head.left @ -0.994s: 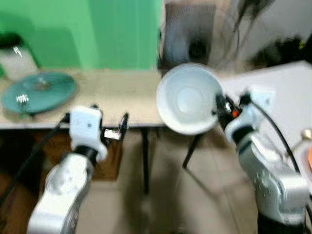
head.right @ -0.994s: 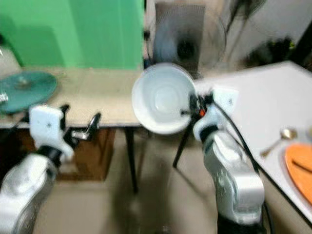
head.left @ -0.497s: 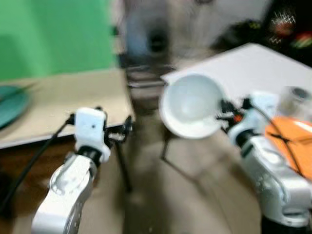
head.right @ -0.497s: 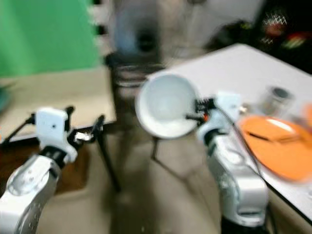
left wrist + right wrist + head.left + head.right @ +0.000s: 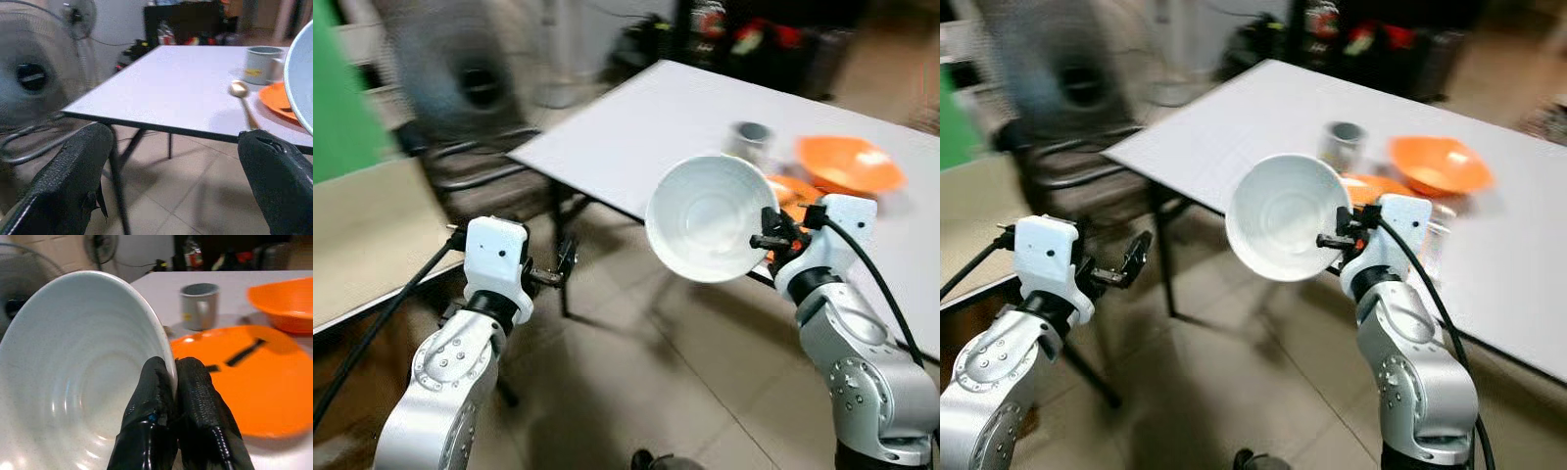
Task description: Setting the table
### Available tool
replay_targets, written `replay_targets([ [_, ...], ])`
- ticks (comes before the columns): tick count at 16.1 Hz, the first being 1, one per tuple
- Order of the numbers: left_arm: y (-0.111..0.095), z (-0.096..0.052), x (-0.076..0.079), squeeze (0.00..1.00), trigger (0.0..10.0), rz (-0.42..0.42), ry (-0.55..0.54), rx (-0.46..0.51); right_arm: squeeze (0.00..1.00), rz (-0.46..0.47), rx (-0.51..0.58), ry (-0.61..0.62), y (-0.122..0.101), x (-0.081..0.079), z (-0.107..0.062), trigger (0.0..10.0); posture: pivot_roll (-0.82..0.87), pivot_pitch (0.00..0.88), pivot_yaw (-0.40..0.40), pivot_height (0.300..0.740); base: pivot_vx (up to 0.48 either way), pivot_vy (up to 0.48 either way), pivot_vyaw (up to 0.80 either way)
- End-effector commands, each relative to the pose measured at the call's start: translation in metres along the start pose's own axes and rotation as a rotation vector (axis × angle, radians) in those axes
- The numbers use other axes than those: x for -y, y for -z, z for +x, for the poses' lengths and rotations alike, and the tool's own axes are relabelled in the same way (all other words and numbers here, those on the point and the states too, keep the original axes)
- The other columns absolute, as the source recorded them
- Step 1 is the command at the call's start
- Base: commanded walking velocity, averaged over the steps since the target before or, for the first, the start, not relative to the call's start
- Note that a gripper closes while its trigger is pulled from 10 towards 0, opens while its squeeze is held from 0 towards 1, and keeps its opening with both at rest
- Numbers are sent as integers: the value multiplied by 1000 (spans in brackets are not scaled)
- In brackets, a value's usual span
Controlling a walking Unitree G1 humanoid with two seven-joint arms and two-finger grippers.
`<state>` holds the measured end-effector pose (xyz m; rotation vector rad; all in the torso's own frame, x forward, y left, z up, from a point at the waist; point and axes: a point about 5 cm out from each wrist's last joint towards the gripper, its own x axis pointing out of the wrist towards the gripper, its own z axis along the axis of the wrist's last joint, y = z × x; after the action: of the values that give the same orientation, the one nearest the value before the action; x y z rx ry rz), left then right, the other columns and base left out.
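The right pincer [image 5: 172, 382] is clamped on the rim of a white bowl [image 5: 710, 218], holding it tilted in the air just off the white counter's [image 5: 636, 127] near edge. On the counter sit an orange plate [image 5: 244, 382], orange bowl [image 5: 1438, 164], grey cup [image 5: 1340, 143] and spoon [image 5: 242, 95]. The left pincer [image 5: 181, 166] hangs with fingers apart above the floor.

Bowl [image 5: 73, 377]: white, with faint concentric ridges inside. Worktop [image 5: 646, 127]: plain pale grey-white. Plate [image 5: 244, 382]: orange, carrying a dark strip. Second bowl [image 5: 1438, 164]: orange. Mug [image 5: 198, 306]: grey. Spoon [image 5: 240, 90]: gold-toned. Right gripper [image 5: 174, 391]: black fingers, silver arm. Floor [image 5: 636, 392]: beige tile. Wall [image 5: 342, 108]: green at the left.
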<state>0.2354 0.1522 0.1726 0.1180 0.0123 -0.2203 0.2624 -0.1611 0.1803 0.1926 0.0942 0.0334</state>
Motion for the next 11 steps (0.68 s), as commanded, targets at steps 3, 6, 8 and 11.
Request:
replay_targets([
  [3, -3, 6, 1, 0, 10000, -14, -23, 28, 0, -6, 46, -27, -14, -2, 3, 10000, -116, 0, -27, 740, 0, 0, -800],
  [6, -1, 4, -2, 0, 10000, -33, -56, 28, 0, -17, 48, -46, -17, -5, 5, 10000, -130, 2, -28, 740, 0, 0, -800],
  [8, -3, 5, -2, 0, 10000, -31, -60, 35, 0, -20, 40, -41, -16, -4, 2, 10000, -144, 16, -16, 740, 0, 0, -800],
  [11, -6, 10, -3, 0, 10000, -37, -70, 49, 0, -27, 34, -40, -15, -3, 1, 10000, -146, 16, -14, 740, 0, -169, -431],
])
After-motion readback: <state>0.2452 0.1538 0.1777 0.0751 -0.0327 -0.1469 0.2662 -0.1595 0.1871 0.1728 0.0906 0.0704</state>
